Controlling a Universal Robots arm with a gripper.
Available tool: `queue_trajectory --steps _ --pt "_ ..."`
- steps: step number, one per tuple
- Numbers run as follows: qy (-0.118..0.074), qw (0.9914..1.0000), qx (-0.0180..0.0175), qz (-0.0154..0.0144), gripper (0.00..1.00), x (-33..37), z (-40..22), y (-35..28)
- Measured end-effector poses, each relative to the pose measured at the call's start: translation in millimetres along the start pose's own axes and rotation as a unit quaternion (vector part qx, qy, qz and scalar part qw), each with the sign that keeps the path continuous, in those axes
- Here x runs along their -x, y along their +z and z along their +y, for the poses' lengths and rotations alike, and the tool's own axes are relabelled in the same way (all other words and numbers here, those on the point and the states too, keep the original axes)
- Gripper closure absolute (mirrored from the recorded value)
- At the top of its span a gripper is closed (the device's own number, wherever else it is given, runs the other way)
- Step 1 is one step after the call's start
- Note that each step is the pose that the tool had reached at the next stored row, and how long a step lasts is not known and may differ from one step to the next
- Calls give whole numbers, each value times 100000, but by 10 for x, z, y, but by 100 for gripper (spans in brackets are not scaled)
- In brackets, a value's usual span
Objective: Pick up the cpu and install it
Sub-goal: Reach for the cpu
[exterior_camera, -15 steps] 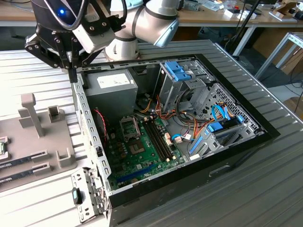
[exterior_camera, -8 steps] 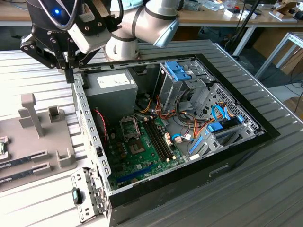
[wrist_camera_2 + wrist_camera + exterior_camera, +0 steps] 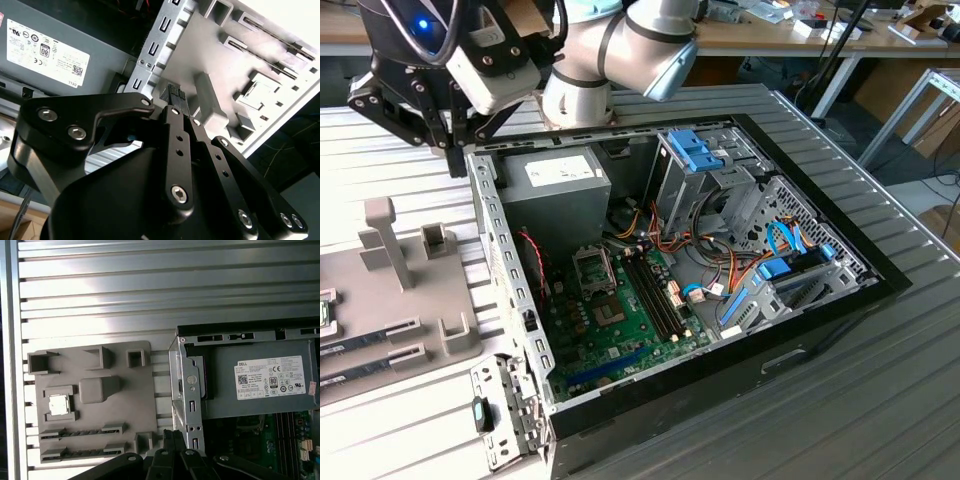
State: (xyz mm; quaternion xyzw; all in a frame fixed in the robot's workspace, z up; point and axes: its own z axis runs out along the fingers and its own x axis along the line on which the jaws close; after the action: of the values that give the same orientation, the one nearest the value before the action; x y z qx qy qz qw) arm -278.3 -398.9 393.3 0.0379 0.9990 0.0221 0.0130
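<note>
The silvery square cpu (image 3: 58,404) lies in a grey moulded tray (image 3: 136,405) (matte plastic); the black gripper (image 3: 170,434) seems pinched together, empty.

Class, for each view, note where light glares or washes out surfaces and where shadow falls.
First wrist view: glare streaks the ribbed table, and the cpu gleams pale. Second wrist view: the grey tray bleaches to white toward one edge. Exterior view: the computer case is dimmer inside than the bright table around it.
</note>
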Motion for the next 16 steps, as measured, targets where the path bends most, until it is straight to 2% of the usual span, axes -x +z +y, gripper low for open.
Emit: queue_trajectory --steps 6,16 --pt "-1 100000 7 -4 89 -57 -4 -1" --pt "2 100000 10 -4 89 -190 -14 -5"
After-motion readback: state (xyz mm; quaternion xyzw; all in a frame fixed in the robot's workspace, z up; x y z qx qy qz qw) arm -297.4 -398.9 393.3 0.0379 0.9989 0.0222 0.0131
